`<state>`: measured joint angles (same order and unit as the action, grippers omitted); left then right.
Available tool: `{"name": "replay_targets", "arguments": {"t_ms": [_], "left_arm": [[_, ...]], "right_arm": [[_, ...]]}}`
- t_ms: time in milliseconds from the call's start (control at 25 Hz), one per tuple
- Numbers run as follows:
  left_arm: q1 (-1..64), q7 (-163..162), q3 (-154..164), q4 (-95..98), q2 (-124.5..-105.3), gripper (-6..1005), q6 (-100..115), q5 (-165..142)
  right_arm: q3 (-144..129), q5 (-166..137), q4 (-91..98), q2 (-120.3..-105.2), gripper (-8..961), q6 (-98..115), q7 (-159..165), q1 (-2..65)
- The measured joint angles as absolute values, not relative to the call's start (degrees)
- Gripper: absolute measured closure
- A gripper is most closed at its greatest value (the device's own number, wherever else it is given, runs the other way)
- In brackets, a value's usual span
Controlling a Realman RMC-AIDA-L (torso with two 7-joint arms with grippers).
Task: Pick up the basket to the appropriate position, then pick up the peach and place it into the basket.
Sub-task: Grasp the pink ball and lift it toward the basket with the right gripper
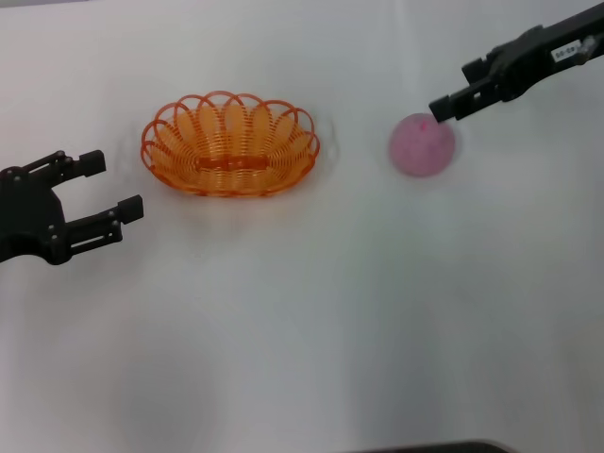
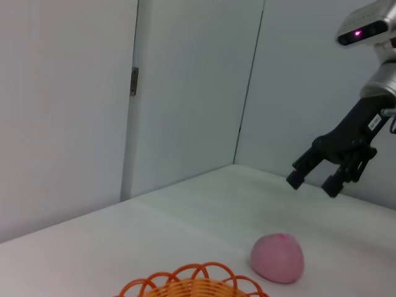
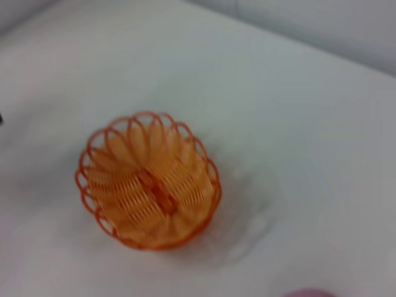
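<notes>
The oval orange wire basket (image 1: 230, 143) sits empty on the white table, left of centre at the back. The pink peach (image 1: 422, 144) lies to its right, apart from it. My left gripper (image 1: 113, 184) is open and empty, to the left of the basket and a little nearer, not touching it. My right gripper (image 1: 451, 87) is open and empty, just beyond the peach's far right side. The left wrist view shows the right gripper (image 2: 314, 182) hanging well above the peach (image 2: 278, 257). The right wrist view shows the basket (image 3: 148, 189) and a sliver of the peach (image 3: 307, 292).
The white table (image 1: 302, 330) stretches bare toward me. Grey wall panels (image 2: 185, 93) stand behind the table's far edge.
</notes>
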<state>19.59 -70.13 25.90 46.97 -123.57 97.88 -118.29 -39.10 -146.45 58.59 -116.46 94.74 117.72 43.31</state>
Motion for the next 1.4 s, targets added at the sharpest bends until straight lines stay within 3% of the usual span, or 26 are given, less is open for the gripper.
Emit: {"name": "replay_targets", "arguments": {"t_ms": [1400], "left_arm": [[19.98,-70.14,26.28,45.85,-123.57,204,95.72,-118.70]], "right_arm": [[-53.46,-153.79,46.71,-119.33,7,74.96,122.60,46.28]]}}
